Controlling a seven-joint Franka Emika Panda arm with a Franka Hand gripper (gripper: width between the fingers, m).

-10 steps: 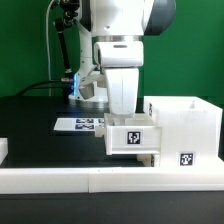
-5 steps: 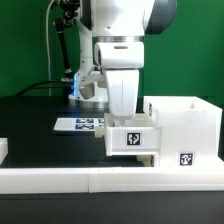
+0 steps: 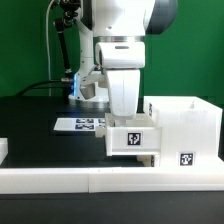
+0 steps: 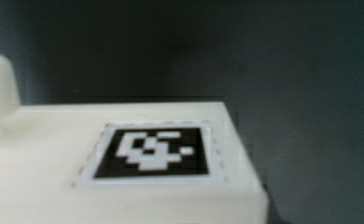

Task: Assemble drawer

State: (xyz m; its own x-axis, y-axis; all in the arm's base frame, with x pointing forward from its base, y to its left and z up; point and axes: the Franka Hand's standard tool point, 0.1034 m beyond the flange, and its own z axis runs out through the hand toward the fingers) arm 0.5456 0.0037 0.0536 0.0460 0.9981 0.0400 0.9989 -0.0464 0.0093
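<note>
A: What is sitting on the counter (image 3: 30, 112) right now?

B: The tall white box casing (image 3: 180, 128) is standing toward the exterior view's right, its top open, with a black-and-white square tag (image 3: 186, 158) showing low on its near face. A small white tray (image 3: 132, 137) is sitting against the casing's side that faces the exterior view's left, and it is showing its own square tag (image 3: 134, 139) on the front.

A: And the arm?

B: The Panda arm (image 3: 120, 40) is hanging straight down over that tray. The white wrist block is blocking the view of the pincer (image 3: 122, 112), so I cannot tell whether its fingers are spread or pressed together, or whether they are touching the tray.

A: Is the wrist view helping?

B: Not much. It is looking down, blurred, at a white flat surface (image 4: 90, 180) carrying a square tag (image 4: 152, 150), with the dark counter beyond it. No fingertips are showing clearly there.

A: Anything else lying around?

B: The marker board (image 3: 80, 124) is lying flat on the counter behind the tray, toward the exterior view's left. A long low white border rail (image 3: 60, 180) is running along the near edge, and a short white piece (image 3: 3, 149) is peeking in at the exterior view's left edge. A green backdrop is standing behind everything.
</note>
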